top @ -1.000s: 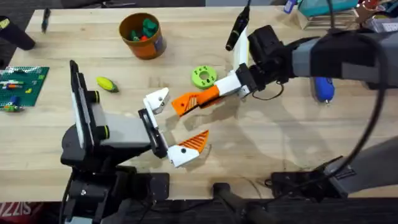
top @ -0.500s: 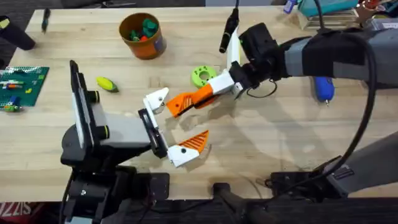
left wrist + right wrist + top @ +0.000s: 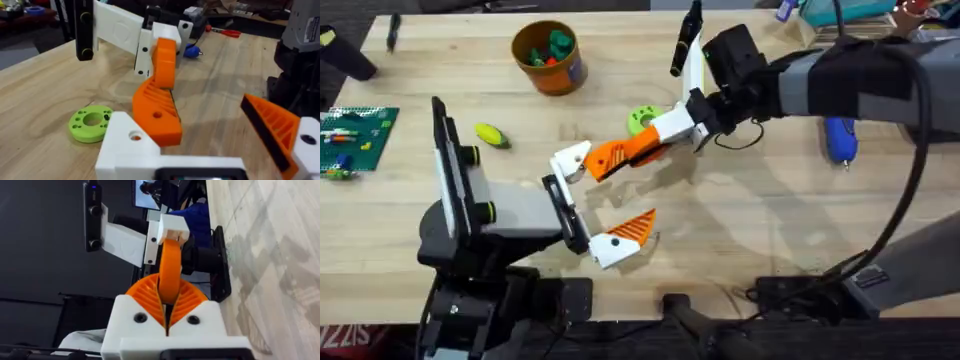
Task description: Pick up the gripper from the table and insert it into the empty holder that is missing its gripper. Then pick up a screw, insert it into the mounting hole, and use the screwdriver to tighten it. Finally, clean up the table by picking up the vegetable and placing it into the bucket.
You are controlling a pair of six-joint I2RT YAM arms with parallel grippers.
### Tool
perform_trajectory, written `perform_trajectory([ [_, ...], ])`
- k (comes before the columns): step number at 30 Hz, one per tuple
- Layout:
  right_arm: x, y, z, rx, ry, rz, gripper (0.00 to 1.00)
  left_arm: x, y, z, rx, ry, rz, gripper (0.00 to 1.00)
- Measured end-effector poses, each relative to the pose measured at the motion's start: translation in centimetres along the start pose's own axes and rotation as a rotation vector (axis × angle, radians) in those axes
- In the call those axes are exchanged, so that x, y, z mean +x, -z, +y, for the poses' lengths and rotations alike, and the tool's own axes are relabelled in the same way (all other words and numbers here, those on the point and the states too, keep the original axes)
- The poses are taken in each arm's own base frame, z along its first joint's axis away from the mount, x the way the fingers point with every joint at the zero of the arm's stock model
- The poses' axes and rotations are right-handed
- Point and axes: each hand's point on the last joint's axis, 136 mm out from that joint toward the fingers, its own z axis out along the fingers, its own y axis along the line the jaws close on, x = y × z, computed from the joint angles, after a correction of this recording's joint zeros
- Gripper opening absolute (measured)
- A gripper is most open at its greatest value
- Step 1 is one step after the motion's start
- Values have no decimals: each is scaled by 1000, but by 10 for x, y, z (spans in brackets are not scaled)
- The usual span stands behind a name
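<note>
The gripper (image 3: 607, 157), a small orange ribbed wedge, hangs above the table (image 3: 740, 230) with my right gripper (image 3: 647, 146) shut on it. Its free end meets the empty holder (image 3: 571, 160), the bare white finger of my left gripper (image 3: 599, 198). In the left wrist view the orange gripper (image 3: 157, 114) lies against the empty holder (image 3: 131, 146). My left gripper is open, and its other finger carries an orange tip (image 3: 636, 227). The right wrist view shows the orange pads (image 3: 145, 296) clamping the wedge (image 3: 170, 265). The blue screwdriver (image 3: 840, 140) lies at the right, the vegetable (image 3: 492, 135) at the left, the bucket (image 3: 547, 57) behind it.
A bright green disc (image 3: 641, 121) lies just behind the right gripper. A green board (image 3: 352, 135) with small parts sits at the left edge. Boxes and clutter line the far right corner (image 3: 850, 20). Bare wood lies in front of the right arm.
My right gripper has carried the orange gripper leftward and slightly away from the bases, bringing its end up to the empty holder. The left arm has stayed still.
</note>
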Motion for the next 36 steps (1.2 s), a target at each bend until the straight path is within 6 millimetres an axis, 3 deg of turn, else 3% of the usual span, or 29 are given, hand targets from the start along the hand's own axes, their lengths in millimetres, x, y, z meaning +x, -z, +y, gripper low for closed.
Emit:
perform_trajectory([
  [16, -5, 0, -12, -1, -26, 0, 9, 0, 0, 1, -5, 8, 1, 987],
  [23, -12, -5, -8, -4, -6, 13, 9, 0, 0, 1, -5, 5, 1, 986],
  [36, -10, -19, -9, 4, -156, 47, 9, 0, 0, 0, 1, 9, 1, 986],
])
